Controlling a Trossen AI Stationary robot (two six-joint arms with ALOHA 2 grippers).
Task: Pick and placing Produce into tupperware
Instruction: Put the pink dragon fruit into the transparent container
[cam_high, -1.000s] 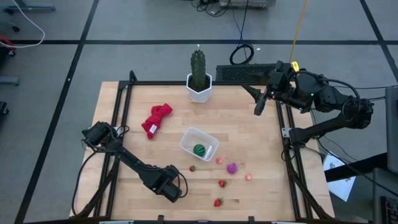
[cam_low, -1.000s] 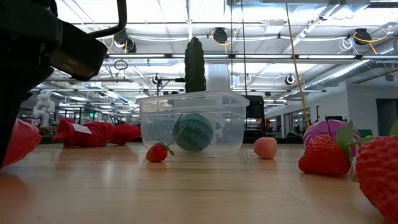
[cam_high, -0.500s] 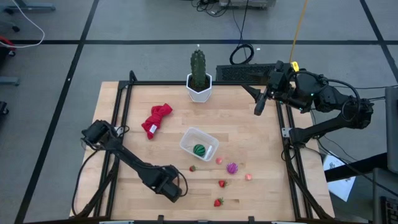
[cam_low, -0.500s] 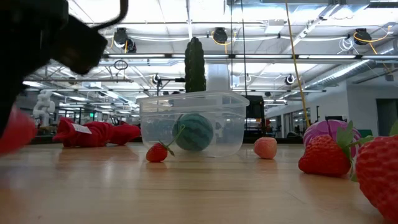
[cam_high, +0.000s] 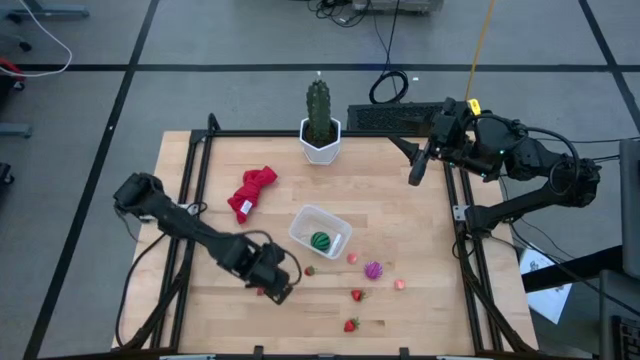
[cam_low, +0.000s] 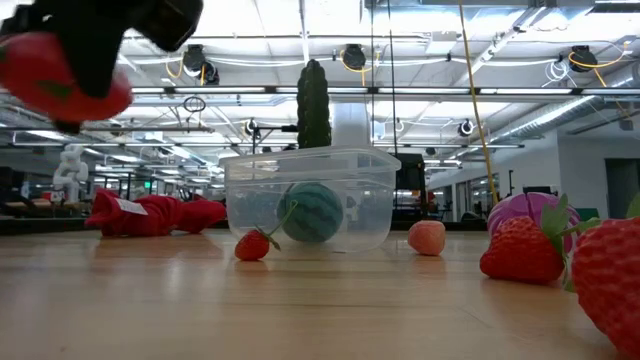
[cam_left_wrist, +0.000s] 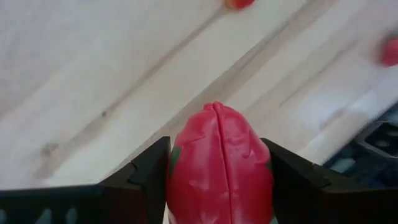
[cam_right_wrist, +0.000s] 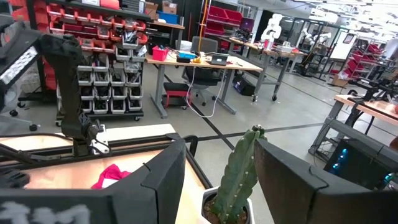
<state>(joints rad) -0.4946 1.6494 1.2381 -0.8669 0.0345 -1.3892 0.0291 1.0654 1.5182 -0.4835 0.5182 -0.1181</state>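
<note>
Table (cam_high: 400, 200): wooden top, both arms at its sides.
Right gripper (cam_high: 415, 170): waits above the far right corner; fingers apart, nothing between them.
Left gripper (cam_high: 275, 290): over the near left part, fingers clamped on the red oval (cam_left_wrist: 219, 165), lifted off the wood.
Cactus (cam_high: 318, 110): white pot, far edge.
Cloth (cam_high: 251, 192): red, left of the tub.
Tub (cam_high: 320, 231): mid-table, green ball (cam_high: 319, 240) inside.
Purple ball (cam_high: 374, 270): right of the tub.
Strawberries (cam_high: 357, 294): loose on the wood near the tub.
</note>
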